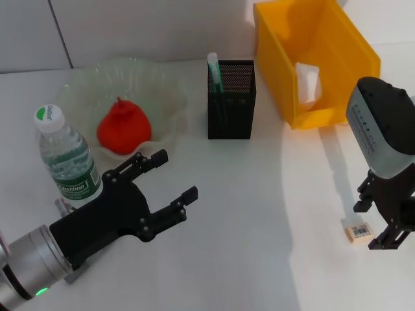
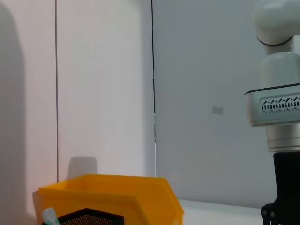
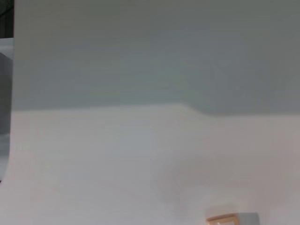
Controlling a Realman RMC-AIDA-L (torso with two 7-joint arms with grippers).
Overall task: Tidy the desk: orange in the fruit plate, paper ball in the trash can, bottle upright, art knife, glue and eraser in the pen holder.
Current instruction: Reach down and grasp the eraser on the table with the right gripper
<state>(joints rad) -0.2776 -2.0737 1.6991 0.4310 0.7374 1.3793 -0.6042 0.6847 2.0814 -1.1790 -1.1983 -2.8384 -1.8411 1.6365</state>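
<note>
Head view shows our right gripper [image 1: 375, 223] with fingers spread around the eraser [image 1: 358, 231] on the table, not yet closed — our left gripper [image 1: 170, 184] hangs wide and empty. Orange [image 1: 123, 128] plated, bottle [image 1: 67, 160] upright, paper ball [image 1: 308, 81] binned — we judge only the eraser remains for the pen holder [image 1: 231, 100]

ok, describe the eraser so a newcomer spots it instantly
Start at the yellow bin at the desk's far right, then come toward the robot along that side. The eraser lies flat on the white desk beside the right claw. It is the only small tan block with a printed label.
</note>
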